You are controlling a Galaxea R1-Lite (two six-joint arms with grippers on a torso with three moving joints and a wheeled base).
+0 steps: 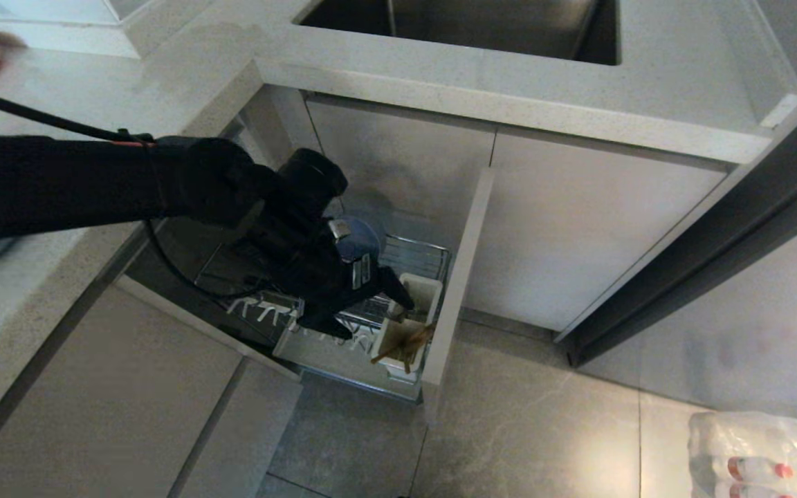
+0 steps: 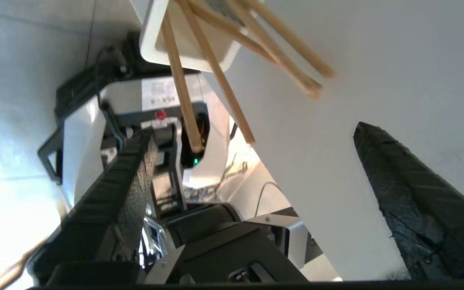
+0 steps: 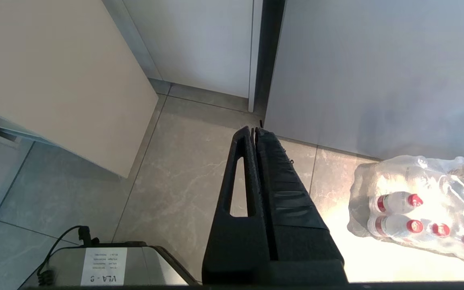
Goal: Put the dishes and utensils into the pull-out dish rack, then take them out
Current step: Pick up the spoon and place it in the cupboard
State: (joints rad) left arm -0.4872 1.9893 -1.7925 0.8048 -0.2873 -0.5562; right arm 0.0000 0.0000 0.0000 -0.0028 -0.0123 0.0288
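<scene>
Chopsticks [image 1: 405, 344] are standing in the white cup [image 1: 398, 342] at the rack's [image 1: 420, 257] front, leaning outward, just beyond your left gripper [image 1: 371, 308], whose fingers are gaping empty; your right gripper [image 3: 255, 133] is idling clenched over the floor.

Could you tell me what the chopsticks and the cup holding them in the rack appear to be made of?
The chopsticks look like bare light-brown wood or bamboo, matte, without shine. The utensil cup looks like smooth white plastic, judging by its thin, rounded, uniform walls.
</scene>
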